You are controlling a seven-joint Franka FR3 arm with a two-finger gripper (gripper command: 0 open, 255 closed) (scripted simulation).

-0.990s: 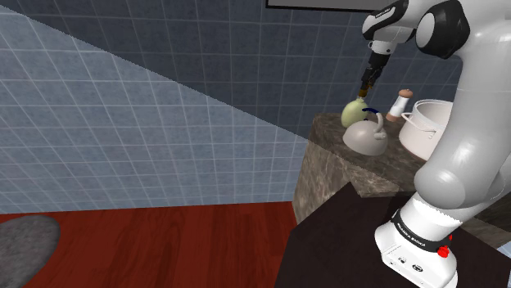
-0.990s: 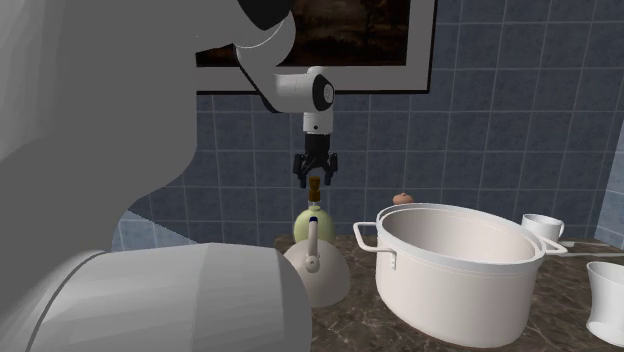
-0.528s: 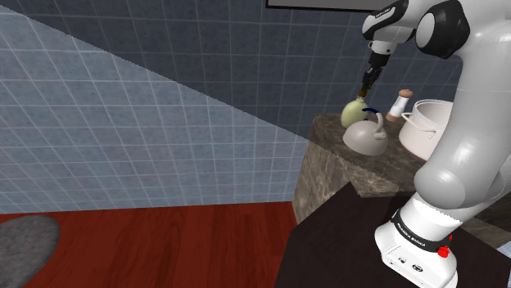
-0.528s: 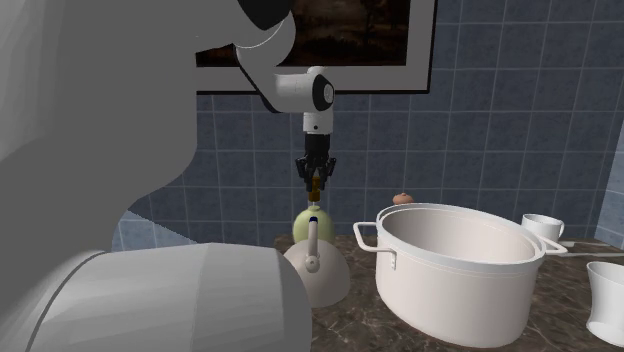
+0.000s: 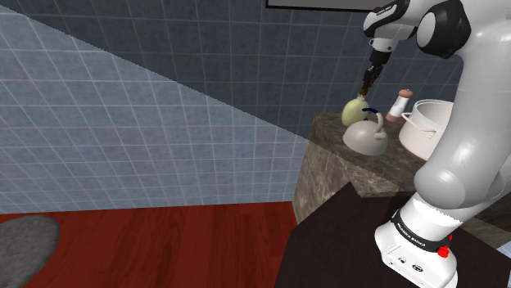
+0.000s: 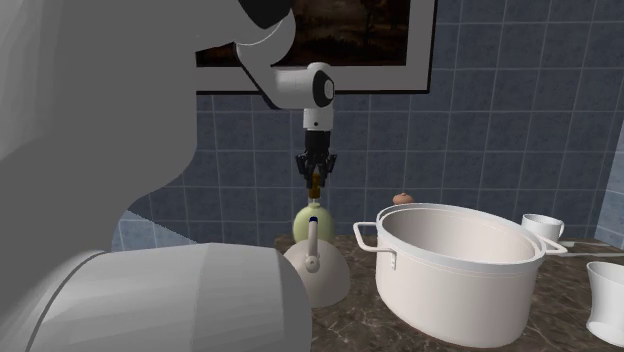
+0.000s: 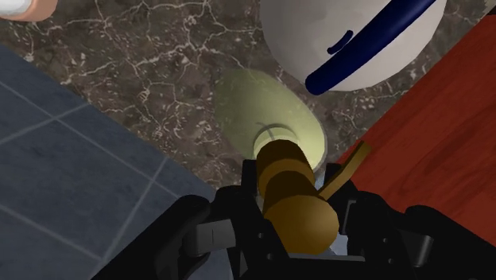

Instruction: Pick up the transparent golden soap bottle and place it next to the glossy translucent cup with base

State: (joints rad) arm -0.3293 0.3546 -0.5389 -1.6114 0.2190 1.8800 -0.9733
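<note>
Two black fingers point(image 7: 245, 219) of the gripper point(image 6: 315, 178) are clamping the brown pump point(image 7: 290, 191) on top of the soap bottle point(image 6: 312, 218), one on each side, so the jaws are closed on it. The gripper is pointing straight down, and the bottle's round yellow-green body is showing upright directly below the fingertips. The bottle is sitting at the edge of the dark marbled counter point(image 7: 159, 56), just beside the pale kettle point(image 6: 318, 272) with the dark blue handle. Whether its base is touching the stone I cannot tell, since the kettle is covering it in the second exterior view. A big white pot point(image 6: 450, 295) is standing on the kettle's other side, apart from the bottle. Red floor point(image 5: 164, 245) is showing past the counter's edge.
</note>
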